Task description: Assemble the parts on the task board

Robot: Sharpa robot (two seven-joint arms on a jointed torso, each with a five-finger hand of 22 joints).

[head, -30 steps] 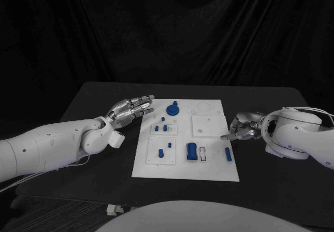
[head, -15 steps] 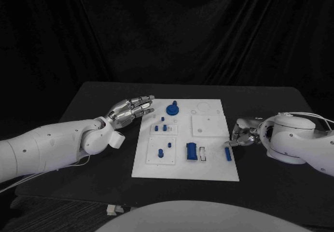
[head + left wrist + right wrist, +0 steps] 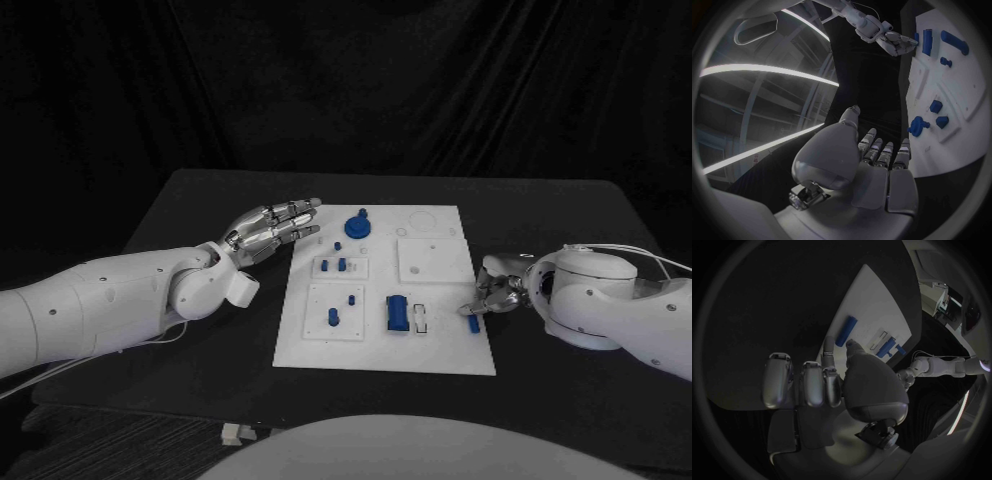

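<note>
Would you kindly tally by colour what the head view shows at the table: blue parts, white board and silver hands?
Blue parts: 8, as far as I can make out
White task board: 1
Silver hands: 2, left hand and right hand
Total: 11

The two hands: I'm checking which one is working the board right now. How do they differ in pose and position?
The left hand hovers beside the task board's left edge with fingers straight and apart, near no part; the right hand is at the right edge, fingers reaching down to the blue bar, and the right wrist view shows its fingertips right by that bar. Both hold nothing.
</note>
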